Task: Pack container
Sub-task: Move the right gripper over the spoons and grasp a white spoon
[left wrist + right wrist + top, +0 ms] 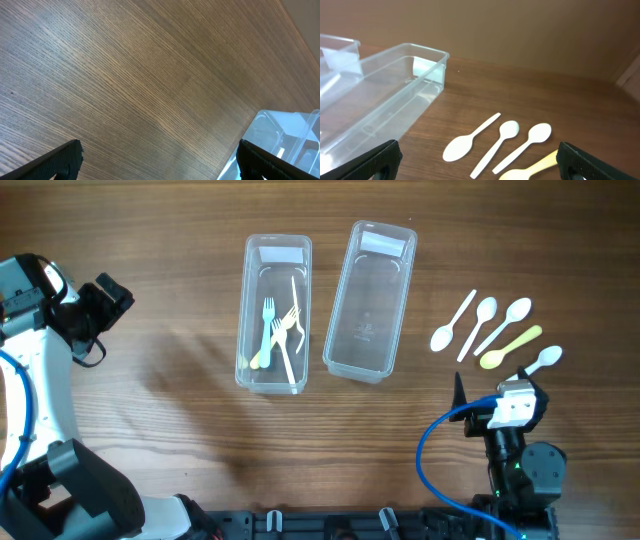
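Observation:
Two clear plastic containers stand at the table's middle. The left container (273,310) holds several plastic forks (282,330). The right container (370,300) is empty; it also shows in the right wrist view (385,107). Several plastic spoons (495,330) lie on the table at the right, white ones and a yellow one (510,347); three white spoons (505,140) show in the right wrist view. My left gripper (160,160) is open and empty over bare table at the far left. My right gripper (480,162) is open and empty just in front of the spoons.
A corner of a clear container (280,140) shows at the right edge of the left wrist view. A blue cable (440,450) loops by the right arm's base at the table's front edge.

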Available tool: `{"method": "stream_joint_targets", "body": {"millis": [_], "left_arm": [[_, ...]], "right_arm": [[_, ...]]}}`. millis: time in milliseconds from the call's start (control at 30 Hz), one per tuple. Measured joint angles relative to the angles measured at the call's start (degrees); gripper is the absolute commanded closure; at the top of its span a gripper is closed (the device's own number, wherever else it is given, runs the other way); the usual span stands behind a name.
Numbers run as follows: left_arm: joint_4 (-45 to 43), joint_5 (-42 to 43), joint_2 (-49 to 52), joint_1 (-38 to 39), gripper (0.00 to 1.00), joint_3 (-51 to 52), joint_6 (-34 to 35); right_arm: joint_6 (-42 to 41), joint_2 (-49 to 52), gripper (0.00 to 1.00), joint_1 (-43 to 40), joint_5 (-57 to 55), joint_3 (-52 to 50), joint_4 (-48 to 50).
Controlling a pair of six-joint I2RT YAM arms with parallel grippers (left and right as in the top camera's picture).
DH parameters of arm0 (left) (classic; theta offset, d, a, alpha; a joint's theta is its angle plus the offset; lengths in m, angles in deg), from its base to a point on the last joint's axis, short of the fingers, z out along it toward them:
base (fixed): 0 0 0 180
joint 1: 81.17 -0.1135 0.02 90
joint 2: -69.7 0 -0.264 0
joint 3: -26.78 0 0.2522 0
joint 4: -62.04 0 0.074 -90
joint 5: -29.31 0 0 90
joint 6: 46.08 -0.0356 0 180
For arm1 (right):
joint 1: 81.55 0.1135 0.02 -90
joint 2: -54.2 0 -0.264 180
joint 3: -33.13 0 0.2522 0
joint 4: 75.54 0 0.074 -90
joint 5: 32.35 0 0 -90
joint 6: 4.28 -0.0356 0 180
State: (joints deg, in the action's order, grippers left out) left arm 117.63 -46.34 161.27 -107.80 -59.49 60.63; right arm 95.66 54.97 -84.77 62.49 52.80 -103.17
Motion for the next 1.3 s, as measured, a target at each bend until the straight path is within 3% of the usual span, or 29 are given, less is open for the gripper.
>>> {"method": "stream_joint_targets", "body": {"millis": [300,767,867,1067,1233,1300], "left_arm": [[0.0,0.0,0.0,0.0,0.00,0.0,0.0],[0.0,0.0,0.0,0.0,0.00,0.0,0.0],[0.0,0.0,0.0,0.0,0.00,0.0,0.0],[0.0,0.0,0.0,0.0,0.00,0.0,0.0],[0.1,-0.2,0.0,0.0,0.00,0.0,0.0],[0.1,-0.4,0.0,0.0,0.00,0.0,0.2]], "right_arm": [[11.5,0.0,0.00,0.0,-0.6,0.0,1.2],[12.2,0.0,0.00,0.0,1.6,-0.2,5.3],[7.3,0.0,0.00,0.0,2.4,-0.3,11.1],[-10.8,1.6,0.00,0.0,-3.6,0.3,18.0],[-16.8,16.4,0.00,0.0,-8.1,9.7,18.8],[-19.4,29.6,0.00,0.0,-8.9,18.0,17.6]]}}
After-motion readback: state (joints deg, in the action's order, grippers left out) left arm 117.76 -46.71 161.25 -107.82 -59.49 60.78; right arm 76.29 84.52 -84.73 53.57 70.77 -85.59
